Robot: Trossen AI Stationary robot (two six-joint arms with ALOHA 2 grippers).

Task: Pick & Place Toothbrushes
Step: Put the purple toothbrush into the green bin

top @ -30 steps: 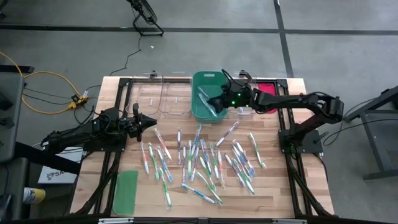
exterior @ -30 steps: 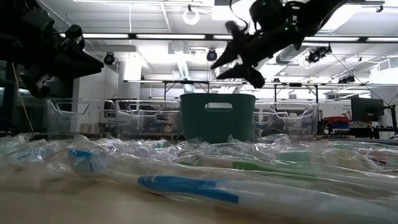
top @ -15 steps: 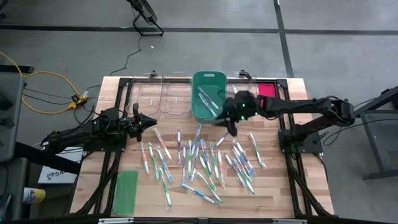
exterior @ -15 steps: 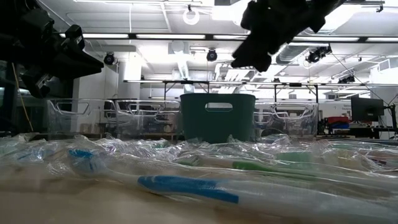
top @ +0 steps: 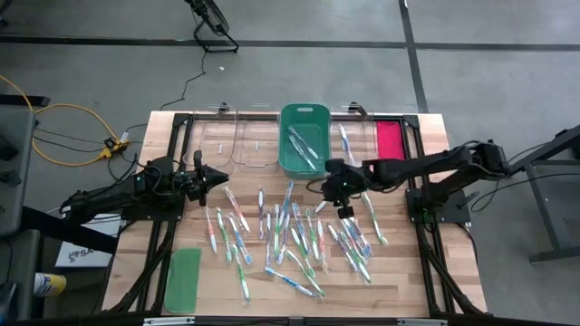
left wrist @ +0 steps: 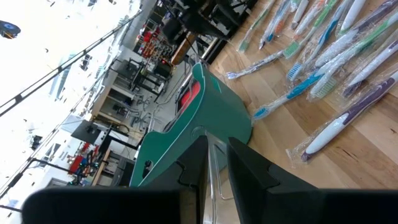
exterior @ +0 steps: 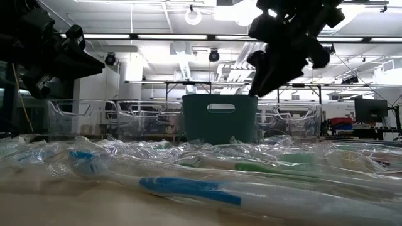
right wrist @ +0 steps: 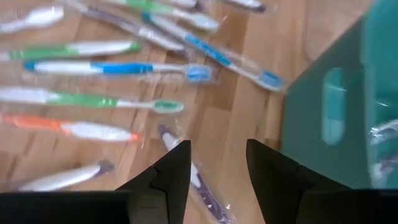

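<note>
Few toothbrushes (top: 299, 145) binned in green bin (top: 304, 116), dozens left on table (top: 408, 281); right gripper (top: 337, 188) jaws apart, empty; left gripper (top: 217, 176) jaws nearly together.

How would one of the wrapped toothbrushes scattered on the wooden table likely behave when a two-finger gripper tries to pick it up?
The toothbrushes are thin and lie flat, so probably light but hard to get fingers under. Their clear crinkly wrappers likely make them slippery. They overlap in the pile, so lifting one may drag neighbours.
</note>
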